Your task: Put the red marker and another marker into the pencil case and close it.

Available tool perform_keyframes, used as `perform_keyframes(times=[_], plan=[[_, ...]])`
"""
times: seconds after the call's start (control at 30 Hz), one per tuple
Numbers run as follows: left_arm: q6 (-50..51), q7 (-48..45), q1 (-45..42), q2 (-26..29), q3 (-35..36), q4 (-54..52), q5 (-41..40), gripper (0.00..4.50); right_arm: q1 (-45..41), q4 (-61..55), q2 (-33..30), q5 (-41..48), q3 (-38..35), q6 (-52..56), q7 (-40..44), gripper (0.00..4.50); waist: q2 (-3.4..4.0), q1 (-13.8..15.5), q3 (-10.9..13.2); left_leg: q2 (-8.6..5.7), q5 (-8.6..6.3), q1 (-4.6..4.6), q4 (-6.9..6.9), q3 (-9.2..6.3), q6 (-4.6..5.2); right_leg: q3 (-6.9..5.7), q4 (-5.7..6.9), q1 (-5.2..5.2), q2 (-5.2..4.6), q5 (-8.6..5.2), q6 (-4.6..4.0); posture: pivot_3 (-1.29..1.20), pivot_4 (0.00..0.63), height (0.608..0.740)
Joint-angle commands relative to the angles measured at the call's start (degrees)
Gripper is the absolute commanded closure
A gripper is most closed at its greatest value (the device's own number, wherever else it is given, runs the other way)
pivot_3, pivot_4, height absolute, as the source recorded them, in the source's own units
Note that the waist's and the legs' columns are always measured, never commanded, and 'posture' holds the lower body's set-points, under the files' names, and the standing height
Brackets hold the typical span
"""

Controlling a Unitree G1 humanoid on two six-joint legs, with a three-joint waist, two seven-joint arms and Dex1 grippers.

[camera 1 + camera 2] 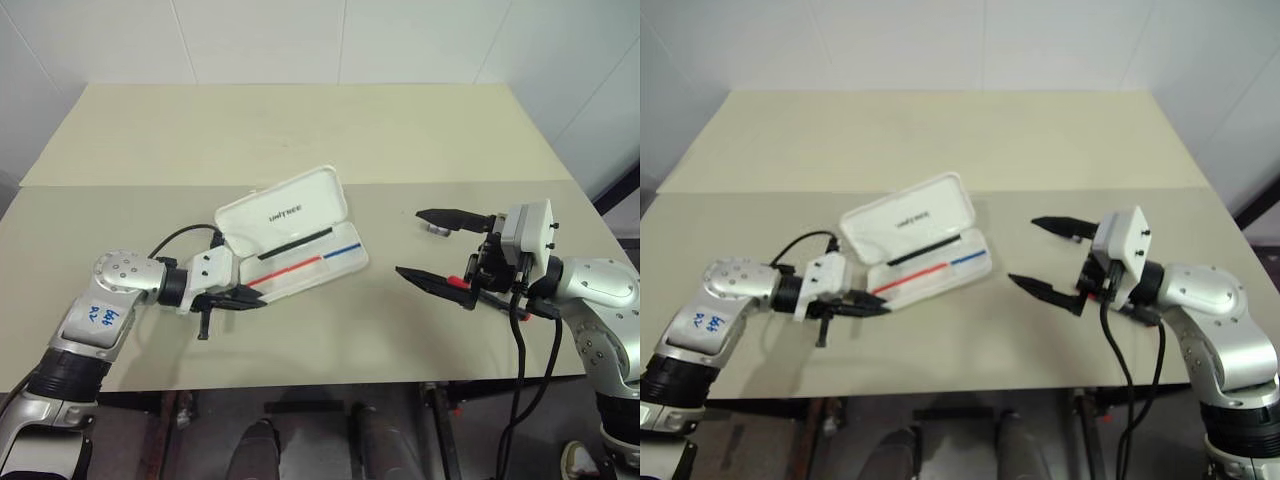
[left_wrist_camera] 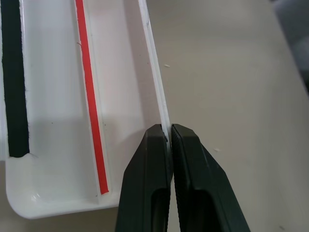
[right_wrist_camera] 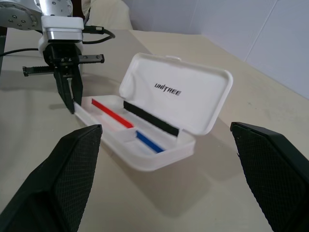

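Observation:
The white pencil case [image 1: 285, 212] lies open in the middle of the table, its lid [image 3: 178, 96] with dark lettering standing up behind the tray. Red, blue and black lines run along the inside. My left gripper [image 1: 258, 298] is shut on the thin front wall of the tray [image 2: 161, 108] at its left end. To the right of the case, my right gripper [image 1: 410, 242] hovers open with nothing between its fingers. The red marker [image 1: 457, 283] lies on the table under that gripper's lower finger, mostly hidden. Another marker is out of view.
A tiny grey metal object [image 1: 437, 228] rests on the table beside the right gripper's upper finger. The table [image 1: 300, 130] is two beige tops joined by a seam, with white walls behind. Its front edge runs just below both arms.

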Motion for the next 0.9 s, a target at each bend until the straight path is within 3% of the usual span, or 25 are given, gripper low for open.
perform_keyframes(times=[0.03, 0.3, 0.47, 0.73, 0.9], plan=[[-4.5, -3.6, -0.4, 0.9, -0.4, 0.1, 0.0, 4.47, 1.3, -2.4, -1.1, 1.5, -2.5, 0.4, 0.0, 0.0, 0.0, 0.0, 0.0, 0.0, 0.0, 0.0, 0.0, 0.0, 0.0, 0.0, 0.0, 0.0, 0.0, 0.0, 0.0, 0.0, 0.15, 0.74], [-12.3, -8.3, -4.1, -1.2, -4.9, 6.6, 3.2, 4.47, 3.0, -5.1, -1.3, 2.6, -3.3, 1.8, -1.5, 0.0, 0.0, 0.3, 0.0, 0.0, 0.0, 0.01, 0.04, 0.0, 0.01, 0.0, 0.04, 0.01, 0.0, 0.0, 0.0, 0.0, 0.15, 0.74], [-9.5, -6.8, -8.0, -4.1, -6.5, 8.6, 5.1, 4.47, 3.3, -5.8, -1.1, 2.6, -3.5, 2.2, -2.1, 0.0, 0.0, 1.2, 0.0, 0.0, 0.01, -0.01, 0.24, 0.0, 0.02, 0.0, 0.07, 0.04, 0.0, 0.0, 0.01, 0.0, 0.15, 0.74], [-4.1, -5.7, -7.0, -5.2, -6.6, 3.9, 5.0, 4.47, 3.5, -6.3, -0.6, 2.5, -3.4, 2.0, -3.1, 0.0, 0.0, 1.5, 0.0, 0.0, 0.01, 0.0, 0.32, 0.0, 0.02, 0.0, 0.13, 0.08, 0.0, 0.01, 0.02, 0.0, 0.15, 0.74], [-4.0, -5.3, -7.3, -5.3, -6.7, 3.3, 5.2, 3.03, 3.0, -6.0, -0.3, 2.3, -2.9, 1.8, -3.3, 0.0, 0.0, 1.3, 0.0, 0.0, 0.01, -0.01, 0.28, 0.0, 0.02, 0.0, 0.12, 0.07, 0.0, 0.01, 0.02, 0.0, 0.15, 0.74]])
